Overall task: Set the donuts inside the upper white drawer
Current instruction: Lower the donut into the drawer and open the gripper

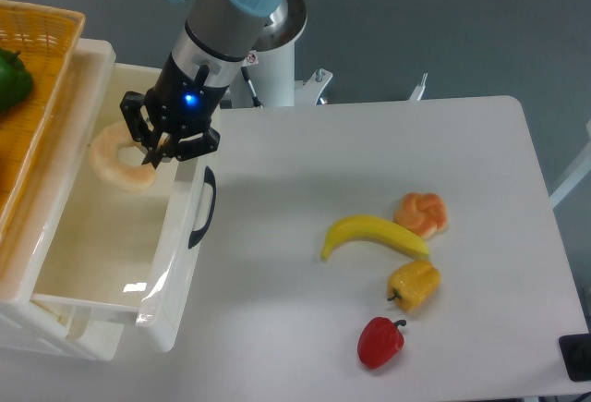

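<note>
My gripper (150, 155) is shut on the ring donut (118, 160), pale cream side showing, and holds it over the open upper white drawer (175, 245) toward its back left part. The drawer is pulled out at the left, its curved black handle (205, 208) facing the table. A twisted knot-shaped donut (422, 213) lies on the white table at the right, just behind the banana's tip.
A banana (372, 234), a yellow bell pepper (414, 285) and a red pepper (380, 342) lie near the knot donut. An orange wicker basket (37, 69) with a green item (11, 79) sits on top of the drawer unit at far left.
</note>
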